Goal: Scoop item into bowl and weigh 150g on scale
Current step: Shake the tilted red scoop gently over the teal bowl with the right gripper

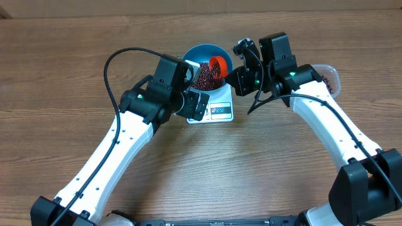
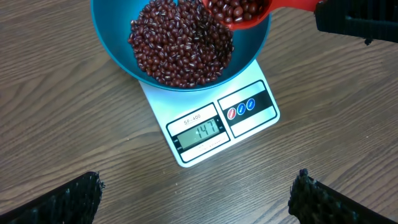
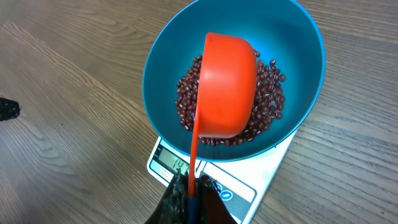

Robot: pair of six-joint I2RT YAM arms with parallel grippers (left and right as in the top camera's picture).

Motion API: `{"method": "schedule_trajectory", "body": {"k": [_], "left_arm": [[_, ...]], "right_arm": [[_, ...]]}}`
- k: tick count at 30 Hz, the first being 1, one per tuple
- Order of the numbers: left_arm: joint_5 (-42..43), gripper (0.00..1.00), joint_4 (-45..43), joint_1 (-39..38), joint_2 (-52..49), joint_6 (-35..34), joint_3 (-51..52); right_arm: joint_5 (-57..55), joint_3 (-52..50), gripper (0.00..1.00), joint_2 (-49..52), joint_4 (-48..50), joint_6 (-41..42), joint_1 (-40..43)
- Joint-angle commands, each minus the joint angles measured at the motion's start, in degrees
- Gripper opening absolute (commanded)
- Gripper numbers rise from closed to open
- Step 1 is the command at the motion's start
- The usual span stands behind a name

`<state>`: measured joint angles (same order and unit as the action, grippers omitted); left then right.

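- Bowl [image 1: 207,49]: bright blue, seated on the scale [image 2: 214,121], far centre of the wooden table [image 1: 63,50].
- Beans [image 2: 180,50]: dark red-brown heap in the bowl's bottom, with more in the scoop [image 3: 227,81].
- Scale: white, near-edge display reads 147.
- Scoop: orange-red plastic, tilted over the bowl's right side.
- Right gripper [image 3: 189,199]: clamped tight on the scoop handle.
- Left gripper [image 2: 198,177]: fingers spread wide, holding nothing, above the scale's near-left edge.
- Clear tub [image 1: 333,78]: 1, far right, partly under the right arm.
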<state>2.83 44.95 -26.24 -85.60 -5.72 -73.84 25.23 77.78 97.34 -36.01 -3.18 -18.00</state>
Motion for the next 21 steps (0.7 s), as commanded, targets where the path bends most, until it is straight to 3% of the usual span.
{"method": "schedule_trajectory", "body": {"k": [1, 4, 9, 21], "left_arm": [[0.59, 0.99, -0.17, -0.04, 0.55, 1.05, 0.2], [0.59, 1.0, -0.17, -0.04, 0.55, 1.05, 0.2], [0.59, 1.0, -0.17, -0.04, 0.55, 1.05, 0.2], [0.59, 0.99, -0.17, -0.04, 0.55, 1.03, 0.2]], "right_arm": [[0.96, 1.75, 0.04, -1.64, 0.28, -0.09, 0.22], [6.86, 1.75, 0.04, -1.64, -0.52, -6.56, 0.22], [-0.37, 1.75, 0.04, -1.64, 1.03, 0.76, 0.24], [0.94, 1.75, 0.03, -1.64, 1.03, -0.15, 0.33]]}}
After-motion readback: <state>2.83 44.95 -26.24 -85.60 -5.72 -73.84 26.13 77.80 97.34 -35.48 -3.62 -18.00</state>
